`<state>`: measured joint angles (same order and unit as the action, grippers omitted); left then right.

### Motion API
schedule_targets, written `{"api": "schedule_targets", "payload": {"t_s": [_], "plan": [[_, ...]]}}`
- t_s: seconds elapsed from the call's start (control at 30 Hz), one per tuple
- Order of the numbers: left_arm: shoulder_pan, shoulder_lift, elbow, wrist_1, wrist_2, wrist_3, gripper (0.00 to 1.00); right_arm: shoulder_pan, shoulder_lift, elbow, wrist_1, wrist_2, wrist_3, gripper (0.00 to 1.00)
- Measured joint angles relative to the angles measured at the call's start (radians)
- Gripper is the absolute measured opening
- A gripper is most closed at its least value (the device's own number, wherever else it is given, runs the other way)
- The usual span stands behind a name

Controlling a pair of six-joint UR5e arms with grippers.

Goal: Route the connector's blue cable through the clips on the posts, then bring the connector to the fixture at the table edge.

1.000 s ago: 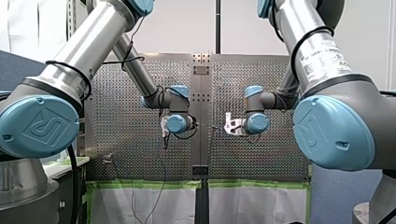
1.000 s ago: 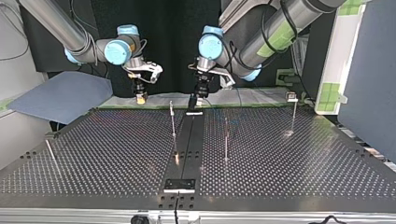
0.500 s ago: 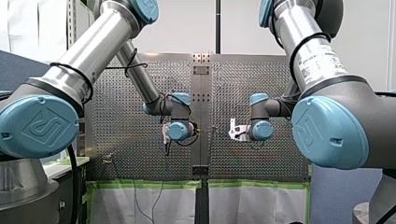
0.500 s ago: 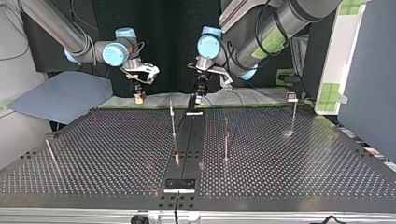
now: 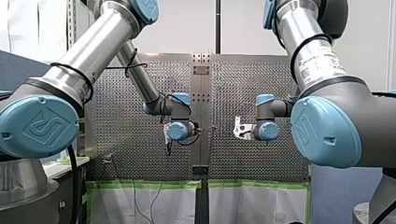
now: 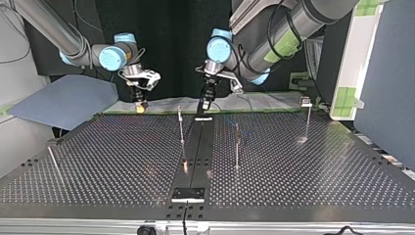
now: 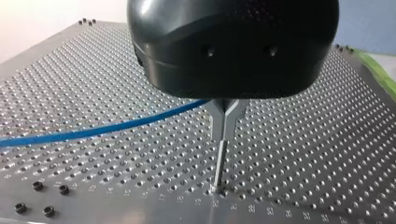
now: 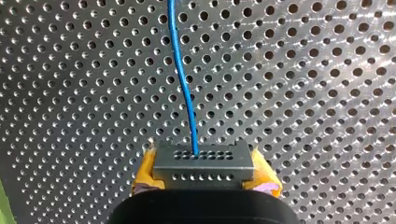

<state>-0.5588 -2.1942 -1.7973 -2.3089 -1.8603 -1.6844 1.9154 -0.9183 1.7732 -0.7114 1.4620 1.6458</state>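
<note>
In the right wrist view my right gripper is shut on the grey connector, which sits between its yellow pads. The blue cable leaves the connector and runs ahead over the perforated table. In the left wrist view my left gripper has its metal fingers shut to a point on the blue cable, with a thin post standing just ahead of them. In the top view my right gripper hangs at the far left edge of the table, and my left gripper at the far middle.
Three slim posts with clips stand on the perforated table. A short post leans at the top view's left. A small plate sits at the near edge on the centre strip.
My right gripper has carried the connector toward the top view's left, away from the centre. My left gripper has dropped slightly and stays near the centre strip.
</note>
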Motion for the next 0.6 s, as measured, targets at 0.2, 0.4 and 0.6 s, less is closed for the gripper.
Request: {"api": "schedule_targets", "payload": {"t_s": [0.2,0.4,0.6], "plan": [[0.0,0.0,0.009,0.002,0.017,-0.014,0.0,-0.01,0.002,0.0,-0.007,-0.016,0.004,0.0],[0.004,-0.003,0.015,0.02,0.059,-0.059,0.0,-0.015,0.003,0.001,-0.026,-0.043,0.008,0.0],[0.008,-0.004,0.017,0.026,0.072,-0.091,0.0,-0.016,0.005,0.001,-0.047,-0.07,0.004,0.0]]}}
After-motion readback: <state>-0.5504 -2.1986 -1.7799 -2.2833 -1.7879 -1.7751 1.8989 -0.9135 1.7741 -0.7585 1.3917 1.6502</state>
